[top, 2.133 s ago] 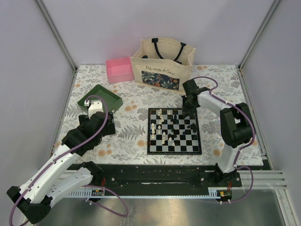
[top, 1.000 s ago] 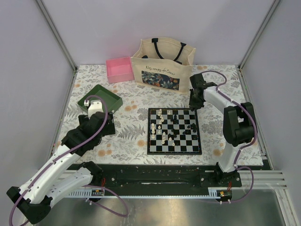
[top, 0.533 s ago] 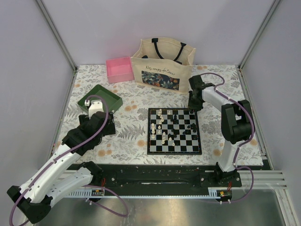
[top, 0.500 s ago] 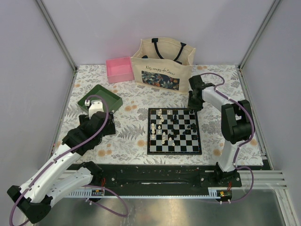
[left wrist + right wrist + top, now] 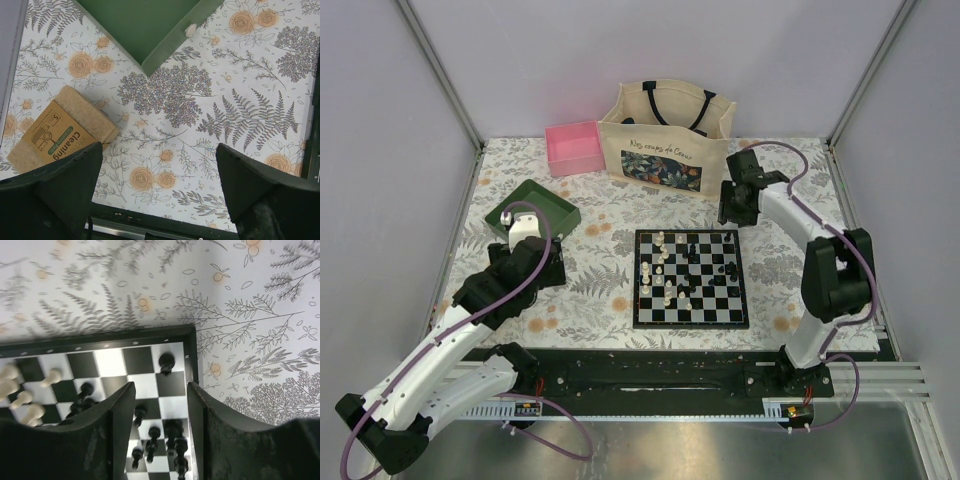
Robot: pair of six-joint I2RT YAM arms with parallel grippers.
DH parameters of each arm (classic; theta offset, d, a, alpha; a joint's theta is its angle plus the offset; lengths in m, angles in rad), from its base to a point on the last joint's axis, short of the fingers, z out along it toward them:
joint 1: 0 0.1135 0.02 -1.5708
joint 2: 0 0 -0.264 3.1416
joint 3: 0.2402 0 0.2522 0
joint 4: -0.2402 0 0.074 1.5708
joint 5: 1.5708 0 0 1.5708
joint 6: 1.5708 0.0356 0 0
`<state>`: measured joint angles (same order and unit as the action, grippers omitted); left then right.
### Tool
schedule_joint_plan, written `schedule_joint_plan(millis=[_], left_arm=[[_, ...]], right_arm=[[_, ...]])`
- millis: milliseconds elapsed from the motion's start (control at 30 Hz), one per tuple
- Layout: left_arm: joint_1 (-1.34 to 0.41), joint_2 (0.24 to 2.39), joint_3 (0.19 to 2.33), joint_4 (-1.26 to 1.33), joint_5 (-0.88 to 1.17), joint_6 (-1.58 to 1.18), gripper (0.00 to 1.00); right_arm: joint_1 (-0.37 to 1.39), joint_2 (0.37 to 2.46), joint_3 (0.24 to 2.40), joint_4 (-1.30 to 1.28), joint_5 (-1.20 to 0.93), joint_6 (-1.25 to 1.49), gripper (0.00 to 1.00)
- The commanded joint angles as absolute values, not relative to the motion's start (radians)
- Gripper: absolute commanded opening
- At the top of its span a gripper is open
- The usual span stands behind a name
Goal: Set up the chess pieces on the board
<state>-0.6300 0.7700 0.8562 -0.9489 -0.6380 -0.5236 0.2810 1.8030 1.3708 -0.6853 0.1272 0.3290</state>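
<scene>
The board (image 5: pixel 690 323) lies at table centre, with cream-white chess pieces (image 5: pixel 663 270) on its left half and black chess pieces (image 5: pixel 718 262) on its right half. My right gripper (image 5: pixel 731 210) hangs open and empty over the board's far right corner. In the right wrist view its fingers (image 5: pixel 119 425) straddle several black pieces (image 5: pixel 165 437). A lone black piece (image 5: pixel 166 362) stands near the board's corner (image 5: pixel 189 335), and white pieces (image 5: pixel 20 390) show at the left. My left gripper (image 5: pixel 540 268) is open and empty, well above the tablecloth (image 5: pixel 160 200), away from the board.
A green tray (image 5: pixel 532 205) is far left of the board, with a small cream object on its rim (image 5: pixel 190 30). A packaged sponge (image 5: pixel 57 132) lies by my left finger. A pink box (image 5: pixel 573 147) and a tote bag (image 5: pixel 665 140) stand at the back.
My right gripper has lifted off the board's right squares and drawn back toward the far right corner, and its elbow has swung right. The left arm has not moved.
</scene>
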Motion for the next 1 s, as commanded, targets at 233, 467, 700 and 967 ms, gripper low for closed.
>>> schedule_joint_plan(millis=[233,467,700,967], left_arm=[[-0.621,0.77,0.89,-0.928,-0.643,-0.515,0.99],[-0.621,0.761,0.888,-0.923,-0.64,-0.515,0.99],[-0.618,0.761,0.888,-0.925,-0.641,-0.517,0.99],[-0.62,0.77,0.89,-0.923,-0.638,-0.515,0.99]], right_arm=[[0.419,1.649,1.302,-0.66,0.008,0.344,0.57],[0.477,1.729,1.296,-0.65,-0.048,0.362,0.57],[0.514,1.787,1.319,-0.655,-0.048,0.364,0.57],[0.52,1.816,1.322,-0.66,-0.005,0.361,0.44]])
